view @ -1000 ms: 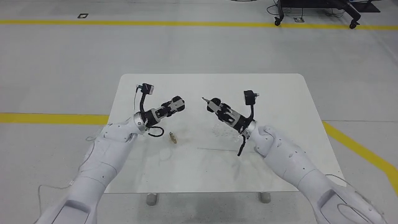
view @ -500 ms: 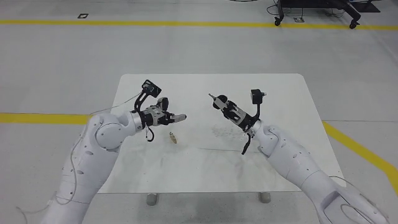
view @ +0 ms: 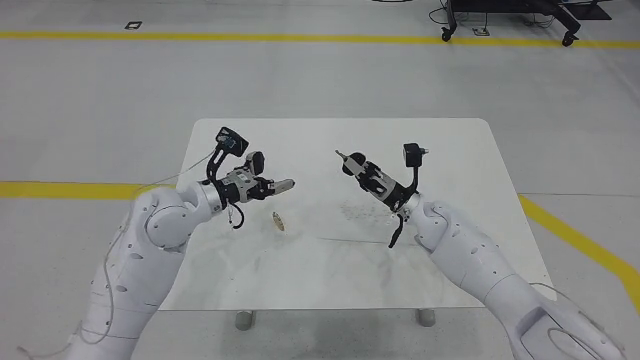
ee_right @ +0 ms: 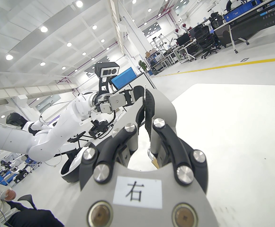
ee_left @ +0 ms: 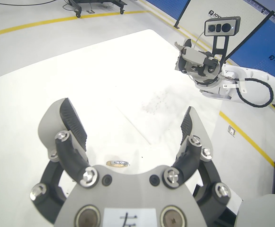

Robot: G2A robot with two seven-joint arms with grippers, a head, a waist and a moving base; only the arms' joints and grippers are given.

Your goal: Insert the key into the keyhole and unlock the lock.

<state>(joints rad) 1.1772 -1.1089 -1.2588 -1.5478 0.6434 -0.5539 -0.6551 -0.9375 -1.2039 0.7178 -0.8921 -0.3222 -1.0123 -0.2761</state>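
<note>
A small brass lock [view: 279,222] lies flat on the white table [view: 440,260]; in the left wrist view the lock [ee_left: 117,163] sits just above the palm. My left gripper [view: 283,186] hovers a little behind the lock, and the left gripper [ee_left: 130,116] is open with nothing between its fingers [ee_left: 73,119]. My right gripper [view: 347,163] is held above the middle of the table, shut on the key [view: 339,155], whose thin tip pokes out toward the left arm. In the right wrist view the right gripper [ee_right: 145,95] has its pads pressed together.
Faint dark scuffs [view: 365,210] mark the tabletop under the right arm. A yellow floor line [view: 60,190] runs past both sides of the table. Carts and a dark rack [view: 510,0] stand far behind.
My left gripper has turned, ending near the lock. The right gripper with the key drew back slightly to the right, then stayed still.
</note>
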